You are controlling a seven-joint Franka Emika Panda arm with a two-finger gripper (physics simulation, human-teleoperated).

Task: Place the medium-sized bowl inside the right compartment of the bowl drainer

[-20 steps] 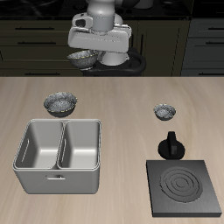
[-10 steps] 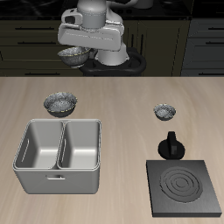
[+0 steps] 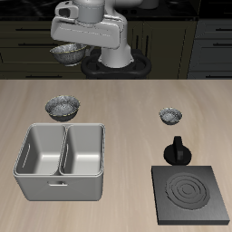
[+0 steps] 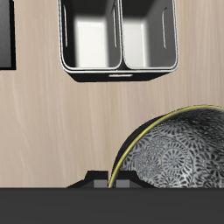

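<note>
My gripper (image 3: 65,43) is shut on the rim of the medium-sized bowl (image 3: 65,53), a silver-grey bowl with a speckled inside, and holds it high above the table's back edge. In the wrist view the bowl (image 4: 179,153) fills the near field, with its rim between my fingers (image 4: 114,180). The bowl drainer (image 3: 62,163), a light-grey tub with two deep basins, stands near the table's front edge. It lies well below and forward of the held bowl. Both basins show empty in the wrist view (image 4: 120,39).
The wider speckled bowl (image 3: 62,108) sits just behind the drainer. The smallest speckled bowl (image 3: 169,115) sits at mid-table. A black control knob stands behind a black stove plate (image 3: 188,194) at the front edge.
My gripper has carried the bowl sideways along the table's back and slightly higher, toward the side where the drainer stands. Nothing on the table has moved.
</note>
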